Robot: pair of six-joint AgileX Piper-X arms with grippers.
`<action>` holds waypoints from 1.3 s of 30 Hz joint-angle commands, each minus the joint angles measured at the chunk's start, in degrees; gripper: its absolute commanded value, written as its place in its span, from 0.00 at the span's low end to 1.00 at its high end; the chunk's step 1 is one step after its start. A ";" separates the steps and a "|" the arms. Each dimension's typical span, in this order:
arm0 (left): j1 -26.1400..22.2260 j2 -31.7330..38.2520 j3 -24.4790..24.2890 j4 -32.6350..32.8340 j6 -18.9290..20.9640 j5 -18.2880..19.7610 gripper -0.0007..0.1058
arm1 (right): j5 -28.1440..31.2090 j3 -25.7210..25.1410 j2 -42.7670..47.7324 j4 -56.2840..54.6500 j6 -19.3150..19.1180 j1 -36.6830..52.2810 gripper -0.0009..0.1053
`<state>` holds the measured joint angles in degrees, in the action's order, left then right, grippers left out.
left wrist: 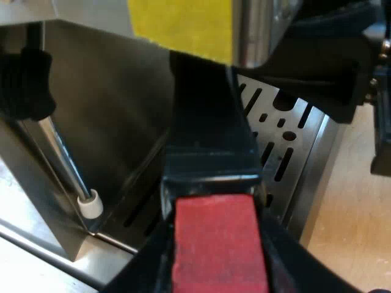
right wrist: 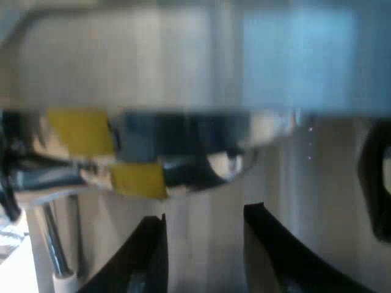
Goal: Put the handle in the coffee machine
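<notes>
The holder's dark handle (left wrist: pixel 208 134) runs from its red end (left wrist: pixel 217 244) up toward the underside of the espresso machine (left wrist: pixel 104 104), just below a yellow tape patch (left wrist: pixel 183 24). My left gripper (left wrist: pixel 214 229) is shut on the handle near the red end, one black finger (left wrist: pixel 143 268) on each side. The holder's metal head is hidden behind the handle. In the right wrist view my right gripper (right wrist: pixel 206 213) stands open close to the machine's steel front (right wrist: pixel 201 61), with nothing between its fingers (right wrist: pixel 149 256).
A steam wand with a white tip (left wrist: pixel 90 204) hangs beside the handle, under a black knob (left wrist: pixel 24 79). The slotted drip tray (left wrist: pixel 287 140) lies below. A bulky black part (left wrist: pixel 317 67) sits over the tray's far side. Yellow tape (right wrist: pixel 82 131) marks the machine's front.
</notes>
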<state>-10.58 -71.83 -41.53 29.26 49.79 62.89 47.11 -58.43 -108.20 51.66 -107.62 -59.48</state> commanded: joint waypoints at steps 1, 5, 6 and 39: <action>0.21 1.41 -1.01 -2.49 -1.58 12.43 0.01 | -2.53 -1.77 0.17 0.74 -2.30 1.04 0.31; 0.21 1.41 -1.01 -2.49 -1.58 12.43 0.01 | -3.61 -3.19 0.17 0.57 -3.28 1.56 0.31; 0.21 1.41 -1.01 -2.49 -1.58 12.43 0.01 | -4.06 -3.52 0.17 0.57 -3.28 1.70 0.31; 0.21 1.41 -1.01 -1.01 -1.58 10.35 0.63 | -3.29 -5.63 0.17 5.15 -0.14 1.84 0.31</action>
<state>-11.15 -71.83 -41.42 30.20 49.11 66.47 43.73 -61.91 -109.34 51.83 -107.07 -58.18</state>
